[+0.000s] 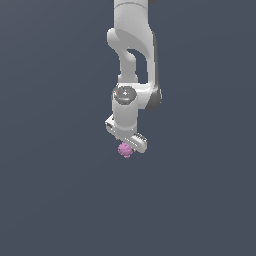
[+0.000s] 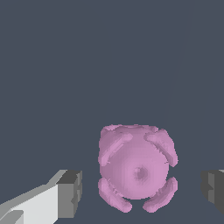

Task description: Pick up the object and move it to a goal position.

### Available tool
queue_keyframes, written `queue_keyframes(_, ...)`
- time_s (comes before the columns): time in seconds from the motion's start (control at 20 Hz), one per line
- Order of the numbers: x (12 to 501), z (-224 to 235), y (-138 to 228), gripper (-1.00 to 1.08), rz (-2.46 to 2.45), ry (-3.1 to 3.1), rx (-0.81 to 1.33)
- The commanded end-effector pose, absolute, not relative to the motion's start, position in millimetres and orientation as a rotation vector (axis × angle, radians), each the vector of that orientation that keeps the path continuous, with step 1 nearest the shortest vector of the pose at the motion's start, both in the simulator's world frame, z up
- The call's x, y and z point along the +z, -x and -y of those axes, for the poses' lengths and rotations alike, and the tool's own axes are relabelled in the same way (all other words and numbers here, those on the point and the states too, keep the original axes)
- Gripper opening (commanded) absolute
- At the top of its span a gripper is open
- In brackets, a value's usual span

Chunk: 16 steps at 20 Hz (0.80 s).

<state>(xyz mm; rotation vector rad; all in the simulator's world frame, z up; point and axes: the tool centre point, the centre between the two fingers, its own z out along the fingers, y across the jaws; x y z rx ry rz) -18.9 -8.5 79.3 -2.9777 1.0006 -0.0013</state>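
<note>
The object (image 2: 136, 168) is a small pink-magenta blob with knobbly lobes around a rounder middle. In the wrist view it lies between my two dark fingertips (image 2: 70, 192), with a gap of grey floor on each side. My gripper (image 2: 142, 191) is open and touches nothing. In the exterior view the white arm hangs straight down over the object (image 1: 125, 149). My gripper (image 1: 131, 145) is still above the object, whose pink surface peeks out beside the hand on the exterior view's left.
A plain dark grey floor (image 1: 60, 190) fills both views. No other object, container or edge shows. No goal marker is visible.
</note>
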Motion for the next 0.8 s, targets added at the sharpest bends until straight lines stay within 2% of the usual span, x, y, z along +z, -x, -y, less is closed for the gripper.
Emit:
queue_keyframes(0.0,68.5,8.6,19.7,1.0,-1.002,2.977,0.0)
queue_keyframes(0.5,39.4,8.5,19.3,1.0,-1.006,2.976,0.0)
queue_keyframes(0.55,39.4,8.5,19.3,-1.0,-1.006,2.976,0.0)
queue_keyframes(0.75,39.4,8.5,19.3,-1.0,-1.006,2.976,0.0)
